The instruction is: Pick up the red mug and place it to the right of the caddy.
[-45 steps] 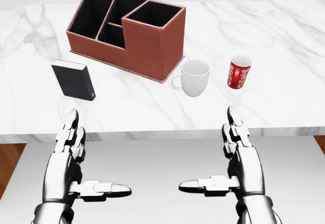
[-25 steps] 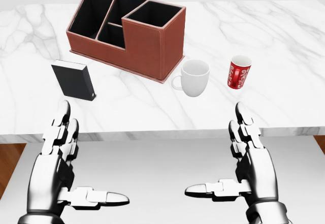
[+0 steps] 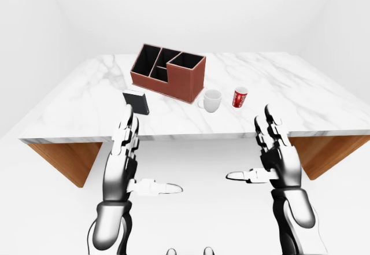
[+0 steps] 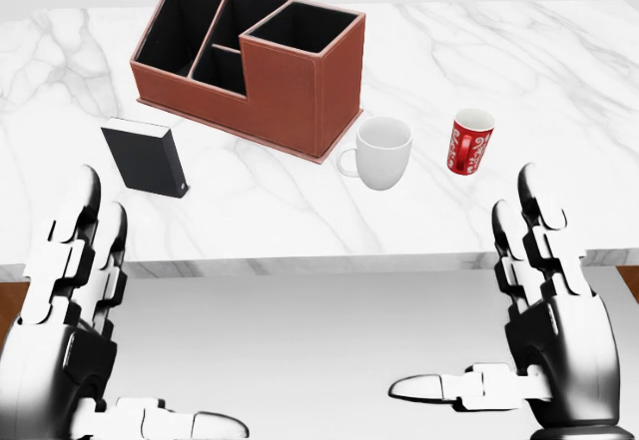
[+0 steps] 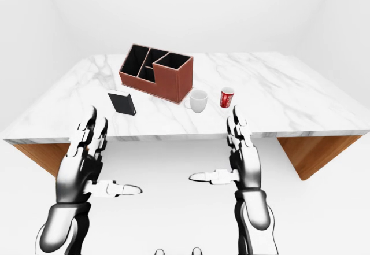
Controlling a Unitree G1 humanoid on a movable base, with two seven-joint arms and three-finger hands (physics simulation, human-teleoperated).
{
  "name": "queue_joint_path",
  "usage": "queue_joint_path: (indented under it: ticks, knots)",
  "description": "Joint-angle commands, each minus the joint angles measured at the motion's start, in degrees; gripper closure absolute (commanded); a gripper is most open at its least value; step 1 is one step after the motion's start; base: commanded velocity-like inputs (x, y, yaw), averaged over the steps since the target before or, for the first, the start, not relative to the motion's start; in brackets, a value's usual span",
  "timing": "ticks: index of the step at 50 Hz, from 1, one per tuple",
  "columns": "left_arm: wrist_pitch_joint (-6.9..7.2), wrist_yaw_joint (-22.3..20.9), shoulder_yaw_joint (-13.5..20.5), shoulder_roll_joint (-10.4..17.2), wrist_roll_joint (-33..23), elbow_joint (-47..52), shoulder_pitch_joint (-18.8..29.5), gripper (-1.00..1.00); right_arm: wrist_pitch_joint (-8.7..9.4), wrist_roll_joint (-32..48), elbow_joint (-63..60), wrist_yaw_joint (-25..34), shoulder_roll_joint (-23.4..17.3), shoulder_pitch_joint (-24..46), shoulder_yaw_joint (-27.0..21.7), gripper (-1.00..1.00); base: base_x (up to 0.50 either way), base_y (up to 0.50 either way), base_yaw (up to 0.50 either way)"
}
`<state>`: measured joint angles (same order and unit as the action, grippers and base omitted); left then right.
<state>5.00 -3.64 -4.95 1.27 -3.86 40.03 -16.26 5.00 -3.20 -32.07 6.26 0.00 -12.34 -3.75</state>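
Observation:
The red mug (image 4: 470, 142) with a white pattern stands upright on the marble table (image 4: 559, 71), to the right of a white mug (image 4: 382, 153). The brown caddy (image 4: 290, 81), with several black compartments, sits at the upper left of the white mug. My right hand (image 4: 479, 310) hangs open below the table's near edge, under the red mug and apart from it, holding nothing. My left hand (image 4: 115, 335) is open too, at the bottom left of the head view, fingers up and thumb pointing inward.
A small black box (image 4: 146, 158) stands on the table left of the caddy's near corner. The left-eye view shows wooden table supports (image 3: 63, 159) under both ends of the top and white floor (image 3: 202, 209) below my hands.
Both hands have spread apart, the left going left and the right going right, and they appear larger in the head view. The mugs, caddy and box have not moved.

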Motion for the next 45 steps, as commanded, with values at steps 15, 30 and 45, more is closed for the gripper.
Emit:
queue_joint_path:
  ticks: [15,30,45]
  knots:
    - [0.0,-0.6,-1.0,0.5,-0.2,9.3,-3.8,-1.0,0.0,-0.1,-18.9,2.4,2.0,-7.6,-0.9,-0.95,0.0,0.0,0.0]
    - [0.0,-0.6,-0.7,0.5,0.0,9.1,-3.4,-1.0,0.0,-2.5,-19.8,4.7,2.6,-7.9,-2.3,-0.95,0.24,0.0,0.0]
    - [0.0,-0.7,-0.7,0.5,0.3,10.2,-4.0,-1.0,0.0,-2.3,-18.4,4.6,2.4,-7.2,-2.6,-0.95,0.5,0.0,0.0]
